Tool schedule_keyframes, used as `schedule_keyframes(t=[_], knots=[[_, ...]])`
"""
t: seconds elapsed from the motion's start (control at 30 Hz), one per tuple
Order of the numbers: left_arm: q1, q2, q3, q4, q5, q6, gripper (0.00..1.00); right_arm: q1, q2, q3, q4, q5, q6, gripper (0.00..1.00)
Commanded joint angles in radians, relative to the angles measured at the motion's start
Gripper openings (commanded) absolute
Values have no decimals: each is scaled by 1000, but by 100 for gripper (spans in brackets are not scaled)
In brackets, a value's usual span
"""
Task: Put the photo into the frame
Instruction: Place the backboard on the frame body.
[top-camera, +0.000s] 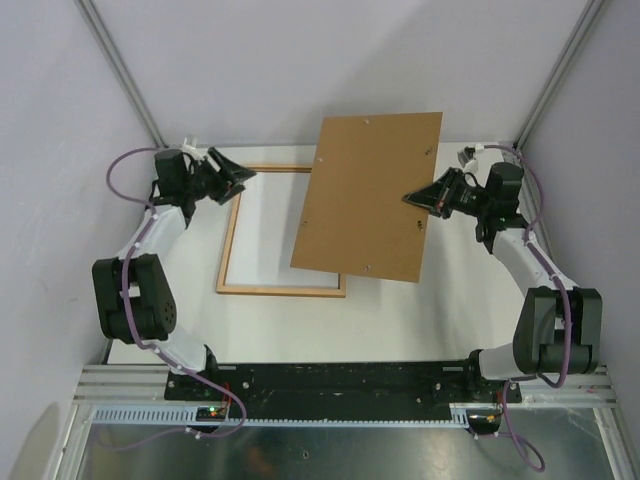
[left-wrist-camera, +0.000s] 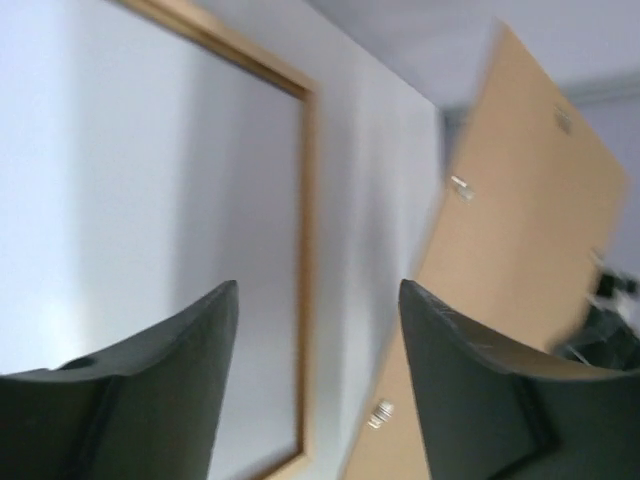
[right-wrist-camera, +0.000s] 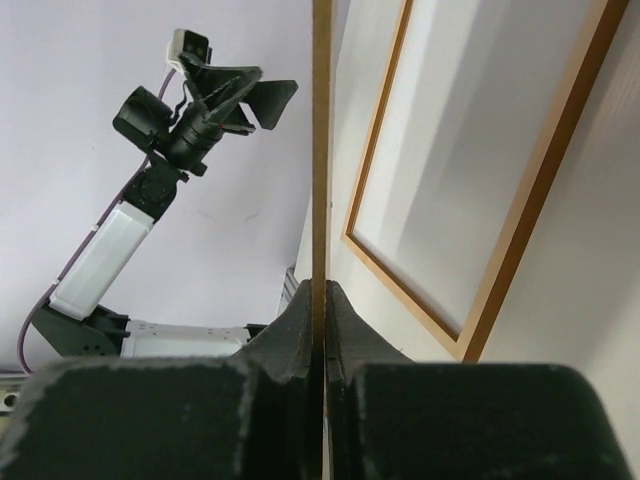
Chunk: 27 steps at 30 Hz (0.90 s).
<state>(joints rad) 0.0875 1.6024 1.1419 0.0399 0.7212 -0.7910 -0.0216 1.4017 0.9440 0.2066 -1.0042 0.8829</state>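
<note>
Right wrist view gives you the grip plainly: the right gripper (right-wrist-camera: 322, 300) is pressed together on the thin edge of the backing board (top-camera: 370, 190), pinching it by 1 side only. From above, the board is held up off the table (top-camera: 450, 300), skewed, with its left part covering the right rail of the frame (top-camera: 228, 245). The frame lies flat, light wood up.

The step looks like carrying the board onto the frame. Keep the pinch firm and move slowly. A sheet held at 1 edge will likely swing or droop, and a corner could catch the rail.

The left gripper (top-camera: 243, 184) is spread, holding nothing, near the frame's far left corner. The photo shows in none of the 3 views. You cannot tell whether the white inside the frame is its back or bare table. The back wall (top-camera: 300, 60) stands near the board's far edge, so watch those corners.
</note>
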Motion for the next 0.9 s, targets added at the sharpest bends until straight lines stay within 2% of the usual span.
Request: schedule_keyframes(t=[0.0,0.13,0.23,0.33,0.5,0.7,0.87], knots=[[31,1,76,-286,-436,120,61,36,13,32,75,9,64,0],[35,58,114,-382,-648,149,43,85,41,33,92,31,88,0],[39,91,107,-400,-738,159,32,121,65,44,65,61,68,0],[41,127,102,-404,-795,177,25,153,84,52,50,84,57,0],[43,190,110,-408,-829,203,13,200,125,62,67,113,61,0],[44,281,129,-407,-805,220,3,254,179,77,89,149,65,0],[43,340,151,-409,-774,234,0,279,224,78,137,165,81,0]])
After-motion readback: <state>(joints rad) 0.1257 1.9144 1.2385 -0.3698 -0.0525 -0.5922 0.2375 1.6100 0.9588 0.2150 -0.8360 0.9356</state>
